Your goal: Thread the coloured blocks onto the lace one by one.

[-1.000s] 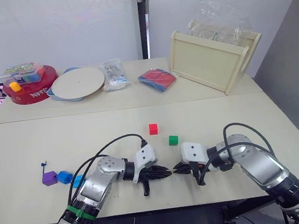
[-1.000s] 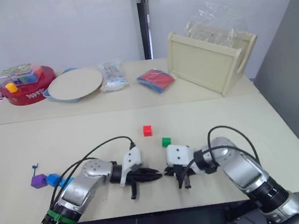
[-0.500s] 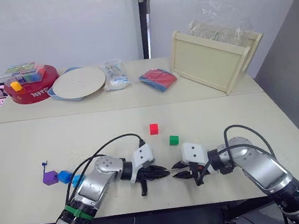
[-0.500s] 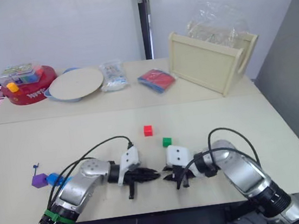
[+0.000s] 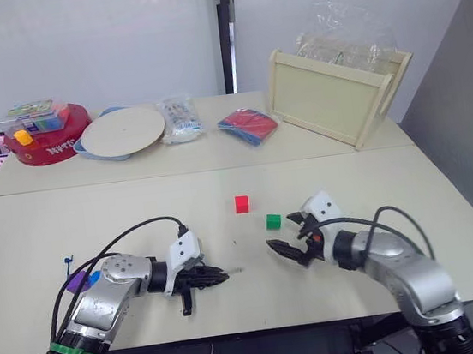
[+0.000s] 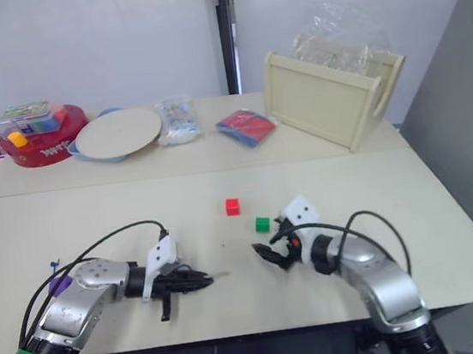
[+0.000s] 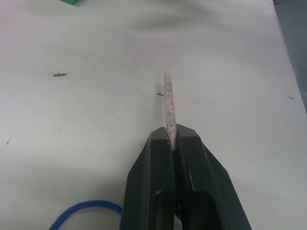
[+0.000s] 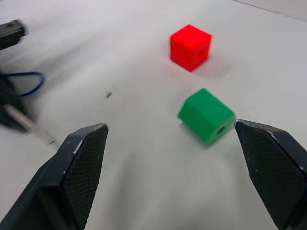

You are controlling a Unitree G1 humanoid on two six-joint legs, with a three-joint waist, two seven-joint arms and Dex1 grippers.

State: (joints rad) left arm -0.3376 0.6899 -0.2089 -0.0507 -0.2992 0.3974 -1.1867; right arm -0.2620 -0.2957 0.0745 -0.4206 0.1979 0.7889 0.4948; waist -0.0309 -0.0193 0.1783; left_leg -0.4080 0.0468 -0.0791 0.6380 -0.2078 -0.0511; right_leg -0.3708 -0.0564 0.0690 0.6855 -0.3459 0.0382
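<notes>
The lace tip is pinched in the left gripper; the wide-open right gripper is just short of the green block

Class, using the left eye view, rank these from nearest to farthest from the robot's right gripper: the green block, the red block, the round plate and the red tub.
1. Green block: just beyond the open right gripper, slightly to its left.
2. Red block: farther back and left on the near table.
3. Round plate: on the far table, left.
4. Red tub: far-left end.

Head stereo overlooks table; wrist cameras skim it closely
</notes>
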